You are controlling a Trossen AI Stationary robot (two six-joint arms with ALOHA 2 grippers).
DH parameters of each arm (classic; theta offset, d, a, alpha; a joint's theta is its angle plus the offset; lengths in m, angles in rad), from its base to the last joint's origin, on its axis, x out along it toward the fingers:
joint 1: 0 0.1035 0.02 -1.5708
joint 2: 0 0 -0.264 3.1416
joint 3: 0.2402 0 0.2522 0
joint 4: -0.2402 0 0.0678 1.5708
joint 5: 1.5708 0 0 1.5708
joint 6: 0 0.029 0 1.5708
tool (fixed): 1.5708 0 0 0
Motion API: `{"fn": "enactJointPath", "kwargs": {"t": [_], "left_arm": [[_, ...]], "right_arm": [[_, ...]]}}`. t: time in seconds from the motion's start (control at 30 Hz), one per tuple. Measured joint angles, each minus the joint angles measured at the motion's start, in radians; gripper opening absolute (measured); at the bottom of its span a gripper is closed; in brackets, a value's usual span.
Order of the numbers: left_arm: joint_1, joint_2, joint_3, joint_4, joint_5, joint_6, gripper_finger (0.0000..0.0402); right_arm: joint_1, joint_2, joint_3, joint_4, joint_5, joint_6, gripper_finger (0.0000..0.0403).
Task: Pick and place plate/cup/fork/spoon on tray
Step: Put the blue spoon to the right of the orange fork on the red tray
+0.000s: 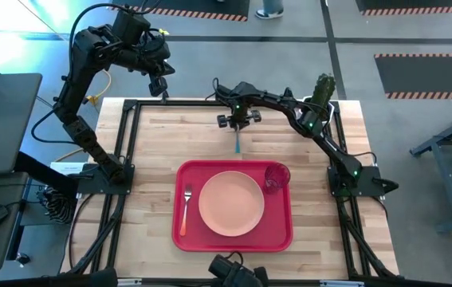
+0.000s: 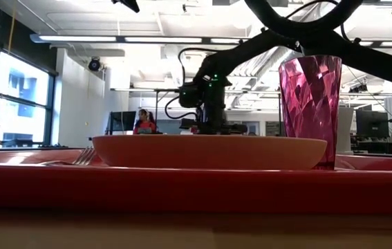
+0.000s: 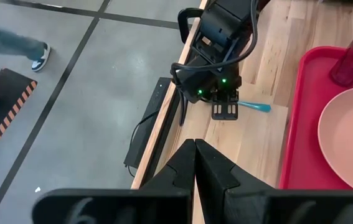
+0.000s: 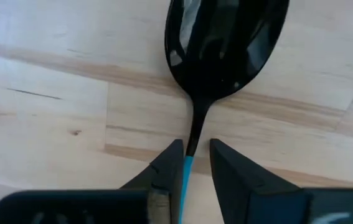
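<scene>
Right gripper [image 1: 238, 125]: reaches over the far middle of the table, low over the spoon. In the right wrist view its two dark fingers [image 4: 167, 168] stand on either side of the thin neck where the dark metal meets the teal handle, with a slim gap showing on each side; whether they already pinch it I cannot tell.
Spoon [image 1: 237, 143]: lies on the bare wood beyond the tray's far edge, the teal handle pointing toward the tray and the dark bowl [image 4: 226, 40] under the gripper.
Left gripper [image 1: 159, 86]: held high past the table's far left corner, away from the work; in the left wrist view its fingertips [image 3: 185, 163] meet, so the jaws are closed on nothing.
Tray [image 1: 281, 235]: red, sitting at the near middle of the table.
Plate [image 1: 231, 203]: peach-pink, resting flat in the middle of the tray.
Fork [image 1: 186, 206]: lies on the tray's left part, just beside the plate, tines toward the far side and orange-red handle toward the near edge.
Cup [image 1: 277, 177]: translucent red-pink, upright in the tray's far right corner, close to the plate's rim.
Table [image 1: 154, 151]: light wooden top in a black frame.
Background: in the low view a seated person [image 2: 142, 121] shows far off in the room.
</scene>
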Motion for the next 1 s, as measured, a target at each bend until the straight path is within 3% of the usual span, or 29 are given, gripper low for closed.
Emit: {"fn": "enactJointPath", "kwargs": {"t": [0.27,0.6,0.77,1.0], "left_arm": [[0.000,0.000,0.000,0.000,0.000,0.000,0.0000],[0.000,0.000,0.000,0.000,0.000,0.000,0.0000],[0.000,0.000,0.000,0.000,0.000,0.000,0.0000],[0.000,0.000,0.000,0.000,0.000,0.000,0.0000]], "right_arm": [[-0.001,0.000,0.001,0.003,-0.005,-0.055,0.0006],[0.008,-0.003,0.003,-0.022,-0.002,-0.130,0.0003],[0.033,-0.010,0.086,-0.072,0.024,-0.168,0.0002],[0.060,-0.088,0.093,-0.049,0.045,-0.176,0.0001]]}}
